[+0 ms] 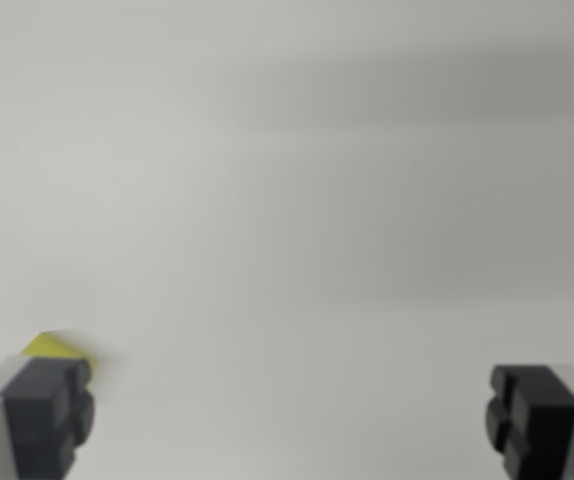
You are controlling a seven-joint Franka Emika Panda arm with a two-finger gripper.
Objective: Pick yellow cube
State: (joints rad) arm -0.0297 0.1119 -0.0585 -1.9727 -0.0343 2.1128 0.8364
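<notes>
View: wrist view, looking onto a pale grey worktop (297, 200); whole frame soft and blurred
Containers: no bin, tray or box can be made out in this frame, so no contents to record
Gripper (292, 415): jaws spread wide, one dark finger at each bottom corner of the frame, bare worktop showing across the whole gap between them
Finger on wrist view's left (47, 415): dark grey, blocky pad, lower end cut off by the bottom edge
Finger on wrist view's right (532, 420): dark grey, same blocky shape, lower end also cut off by the bottom edge
Hold: nothing sits between the fingers
Yellow cube (55, 349): only a small yellow wedge shows, low on the wrist view's left, just above the top of the left finger and mostly hidden behind it
Cube vs gripper: the visible yellow part lies at the inner, upper side of the left finger, not in the gap between the jaws; whether finger and cube touch cannot be told from the blur
Cube pose: too little visible to say whether it sits flat or tilted
Worktop: plain, with faint darker bands of shade across the upper right and middle
Other objects: only the cube and the gripper show
</notes>
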